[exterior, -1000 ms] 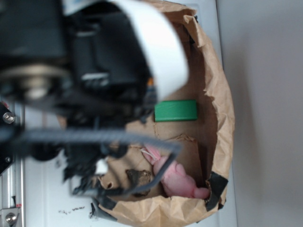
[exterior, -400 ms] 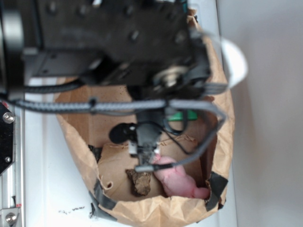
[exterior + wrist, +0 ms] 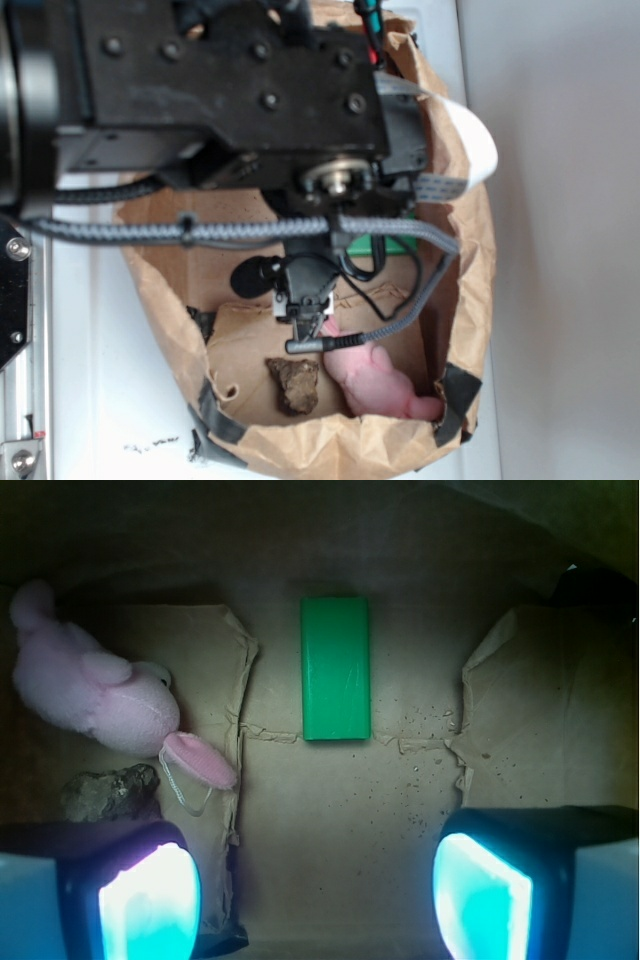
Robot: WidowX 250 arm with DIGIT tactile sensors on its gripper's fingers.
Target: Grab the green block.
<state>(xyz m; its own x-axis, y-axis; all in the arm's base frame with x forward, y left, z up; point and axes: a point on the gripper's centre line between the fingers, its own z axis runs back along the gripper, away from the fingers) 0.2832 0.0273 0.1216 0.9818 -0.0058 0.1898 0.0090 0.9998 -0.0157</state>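
The green block (image 3: 335, 667) lies flat on the brown paper floor, lengthwise away from me, in the upper middle of the wrist view. My gripper (image 3: 315, 900) hangs above the floor, open, its two glowing pads (image 3: 150, 905) wide apart at the bottom corners with nothing between them. The block sits ahead of the gap, slightly right of its centre line. In the exterior view the arm covers most of the block; only a green sliver (image 3: 400, 246) shows, and part of the gripper sticks out below the arm.
A pink plush bunny (image 3: 100, 695) (image 3: 375, 380) lies left of the block, with a brown rock-like lump (image 3: 108, 790) (image 3: 293, 385) beside it, near my left pad. The brown paper bag wall (image 3: 465, 230) rings everything. Black tape patches (image 3: 455, 395) sit on its rim.
The arm has swung across over the bag and now covers most of the green block, which lay in plain sight a second ago. Block, bunny and lump have not moved.
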